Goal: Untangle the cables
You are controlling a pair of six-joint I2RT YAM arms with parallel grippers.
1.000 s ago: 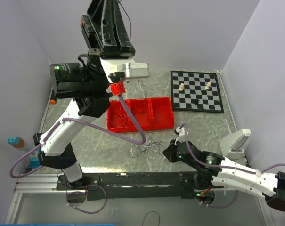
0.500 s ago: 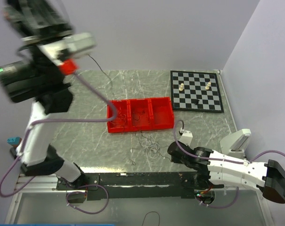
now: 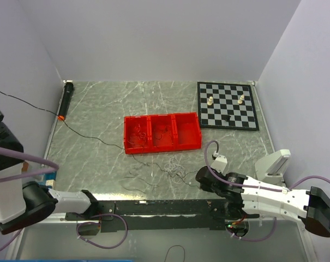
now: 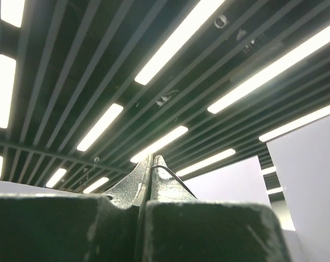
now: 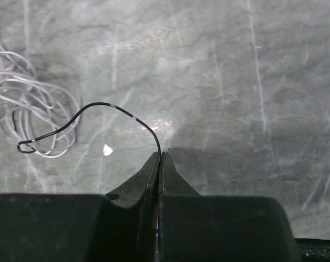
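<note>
Cables (image 3: 174, 170): hair-thin, limp strands, white and black, lie in a loose looped tangle on the grey marbled bench (image 3: 99, 109), just in front of the red three-compartment plastic tray (image 3: 165, 146). One black strand (image 3: 94, 138) leaves the tangle and runs nearly straight, its long axis pointing far-left, past the tray's corner and off the left edge. My left tool (image 4: 152, 161), tilted up toward ceiling lights, has its tapered dark fingers pressed together on a thin black wire. My right tool (image 5: 160, 155), low over the bench right of the tangle, likewise pinches a black wire end (image 5: 99, 105) that arcs left into a small hook beside white loops (image 5: 23, 103).
</note>
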